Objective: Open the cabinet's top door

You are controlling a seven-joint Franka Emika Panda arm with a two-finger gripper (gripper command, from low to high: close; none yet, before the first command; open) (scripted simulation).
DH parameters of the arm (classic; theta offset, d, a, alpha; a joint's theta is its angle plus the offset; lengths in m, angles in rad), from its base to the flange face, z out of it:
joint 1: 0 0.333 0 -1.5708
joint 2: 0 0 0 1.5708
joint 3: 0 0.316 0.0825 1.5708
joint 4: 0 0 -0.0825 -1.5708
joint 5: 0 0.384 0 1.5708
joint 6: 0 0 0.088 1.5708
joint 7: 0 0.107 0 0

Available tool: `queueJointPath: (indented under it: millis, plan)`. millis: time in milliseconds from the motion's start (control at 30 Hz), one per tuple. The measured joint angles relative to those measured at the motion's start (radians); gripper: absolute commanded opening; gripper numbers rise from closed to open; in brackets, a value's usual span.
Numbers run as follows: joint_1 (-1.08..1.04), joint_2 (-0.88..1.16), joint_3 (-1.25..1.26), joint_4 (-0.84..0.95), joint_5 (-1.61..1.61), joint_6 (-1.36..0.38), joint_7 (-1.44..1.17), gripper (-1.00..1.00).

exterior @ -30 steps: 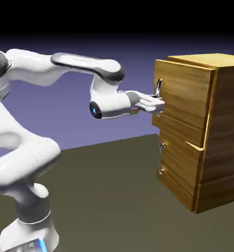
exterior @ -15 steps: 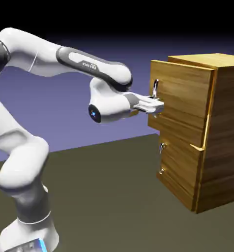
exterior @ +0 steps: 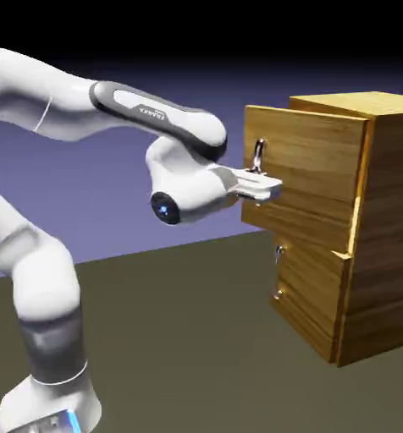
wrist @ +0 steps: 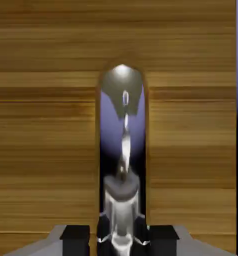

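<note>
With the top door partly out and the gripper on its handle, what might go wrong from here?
1. The gripper is shut on only the low end of the silver bar handle; it may slip off during pulling.
2. The top door is only partly swung out from the cabinet, so losing the grip would leave the job unfinished.

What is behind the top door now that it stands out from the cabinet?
Only a narrow gap shows between the top door and the cabinet. The panel and cabinet side cover the compartment, so its contents cannot be seen. The gripper is shut on the handle.
</note>
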State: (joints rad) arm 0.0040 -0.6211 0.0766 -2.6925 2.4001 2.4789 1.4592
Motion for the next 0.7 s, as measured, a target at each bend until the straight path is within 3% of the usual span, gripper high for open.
queueJointPath:
  millis: [367,700]
  plan:
    - [-0.006,-0.082,-0.223,-0.087,-0.477,-0.237,0.225,-1.0]
    - [-0.064,-0.009,-0.474,-0.026,-0.908,-0.604,0.328,-1.0]
